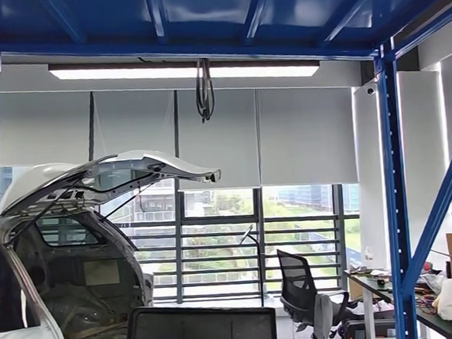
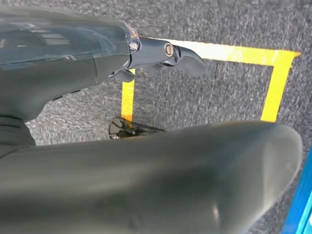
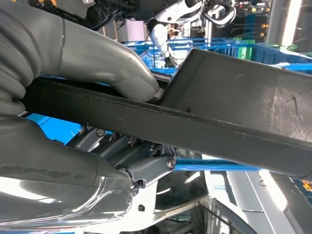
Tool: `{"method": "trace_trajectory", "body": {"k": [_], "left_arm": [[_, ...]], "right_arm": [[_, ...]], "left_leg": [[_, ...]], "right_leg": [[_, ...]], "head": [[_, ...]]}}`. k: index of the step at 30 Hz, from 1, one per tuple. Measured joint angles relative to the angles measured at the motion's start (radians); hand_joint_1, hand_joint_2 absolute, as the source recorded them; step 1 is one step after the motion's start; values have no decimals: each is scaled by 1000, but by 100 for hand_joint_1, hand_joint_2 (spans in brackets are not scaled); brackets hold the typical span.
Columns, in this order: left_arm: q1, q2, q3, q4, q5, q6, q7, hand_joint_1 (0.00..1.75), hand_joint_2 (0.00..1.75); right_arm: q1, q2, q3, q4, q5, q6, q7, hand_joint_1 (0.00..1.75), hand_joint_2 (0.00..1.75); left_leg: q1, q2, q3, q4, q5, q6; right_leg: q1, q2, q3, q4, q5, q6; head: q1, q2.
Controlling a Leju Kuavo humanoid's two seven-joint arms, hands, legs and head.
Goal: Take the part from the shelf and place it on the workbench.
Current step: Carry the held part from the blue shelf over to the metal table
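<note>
Blue racking frames a windowed workshop. Right robot hand (image 3: 110,126) grips the dark flat part (image 3: 228,112), thumb over and fingers under its edge, long axis running away from the wrist. Left robot hand (image 2: 162,53) hangs over carpet, grasping nothing, fingers apart.

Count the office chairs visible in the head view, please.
1. A black mesh chair stands by the window, beside the cluttered desk at right. Others may be hidden behind the dark panel at the bottom.
</note>
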Motion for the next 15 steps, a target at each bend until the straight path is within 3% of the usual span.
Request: {"method": "trace_trajectory", "body": {"k": [2,4,6,7,9,11,12,13,15], "left_arm": [[0,-1,0,0,-3,0,-1,0,175],[0,-2,0,0,-4,0,-2,0,175],[0,-2,0,0,-4,0,-2,0,175],[1,-2,0,0,-4,0,-2,0,175],[1,-2,1,0,-4,0,-2,0,175],[1,-2,1,0,-4,0,-2,0,175],[1,-1,1,0,-4,0,-2,0,175],[1,-1,1,0,-4,0,-2,0,175],[1,-1,1,0,-5,0,-2,0,175]], "right_arm": [[-4,0,0,0,0,0,0,175,175],[-8,0,1,0,0,1,0,175,175],[-10,0,1,0,0,2,-1,175,175],[-11,1,1,0,0,2,-1,175,175],[-13,4,2,1,0,3,-1,175,175],[-13,5,2,2,0,3,-1,175,175],[-12,5,2,2,0,3,-1,175,175],[-12,5,3,3,0,4,-1,175,175],[-13,5,3,5,0,4,-1,175,175]], "left_leg": [[-2,0,-5,0,9,-3],[1,0,-8,-3,20,-14],[6,1,-10,-6,28,-25],[6,0,-13,-2,17,-29],[8,0,-31,53,-49,-37],[11,0,-57,164,-136,-47],[14,0,-62,211,-157,-52],[17,0,-56,232,-156,-58],[26,0,4,176,-110,-70]], "right_leg": [[14,-1,77,-135,38,-18],[24,-2,105,-194,50,-26],[25,-2,102,-204,67,-31],[23,-4,99,-212,78,-36],[17,-10,84,-225,103,-43],[17,-13,61,-225,121,-45],[16,-14,48,-224,129,-43],[14,-15,35,-222,138,-40],[8,-16,8,-214,152,-31]], "head": [[0,0],[0,0],[0,0],[0,0],[0,0],[0,0],[0,0],[0,0],[0,0]]}}
